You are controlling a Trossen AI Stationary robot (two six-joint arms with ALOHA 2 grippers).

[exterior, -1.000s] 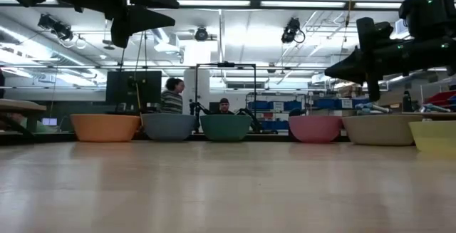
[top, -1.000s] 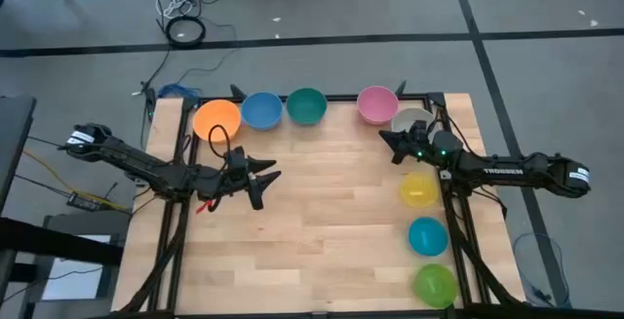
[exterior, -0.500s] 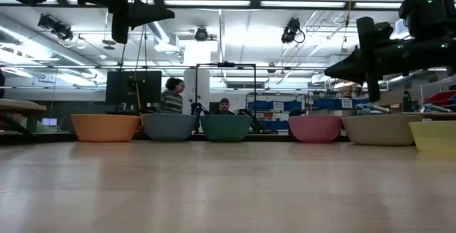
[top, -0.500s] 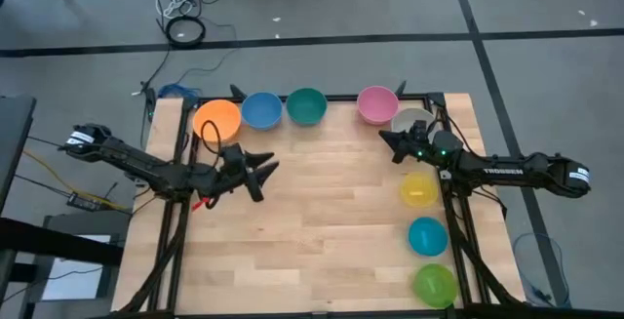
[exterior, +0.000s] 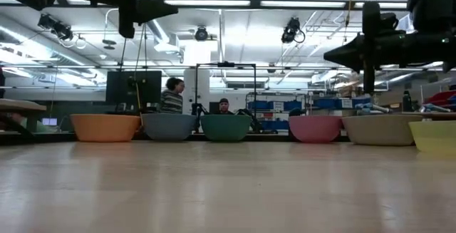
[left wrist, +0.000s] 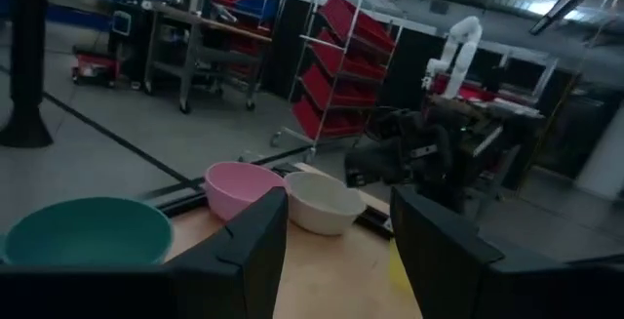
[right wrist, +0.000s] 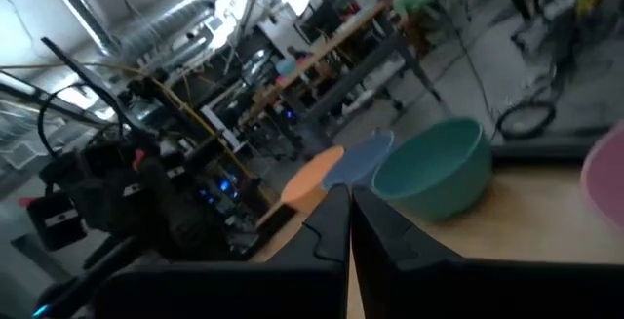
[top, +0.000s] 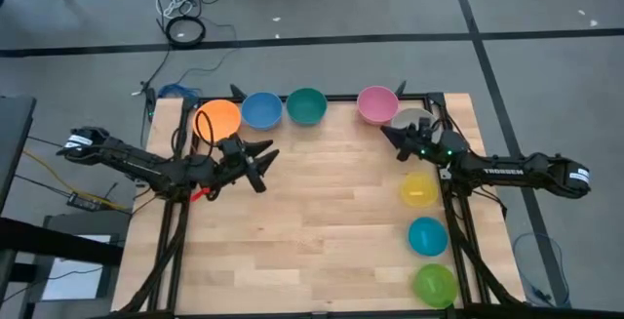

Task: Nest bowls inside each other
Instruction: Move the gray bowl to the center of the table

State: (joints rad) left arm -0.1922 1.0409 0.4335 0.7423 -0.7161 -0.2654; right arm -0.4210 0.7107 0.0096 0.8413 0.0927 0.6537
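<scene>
Wooden counter [top: 322, 221], nothing nested yet: orange bowl [top: 216, 119] is sat up-left of the left claw [top: 259, 159], spread open and empty; right claw [top: 392, 137] is kept shut.

Wood-plank bench [top: 322, 212] on grey floor [top: 546, 65] with dark seam lines; cables [top: 183, 7] coiled on it. Behind: open workshop, ceiling strip lights [exterior: 285, 3], two people [exterior: 171, 94] at monitors, red bin rack [left wrist: 341, 70], white robot arm [left wrist: 458, 46] further back.
</scene>
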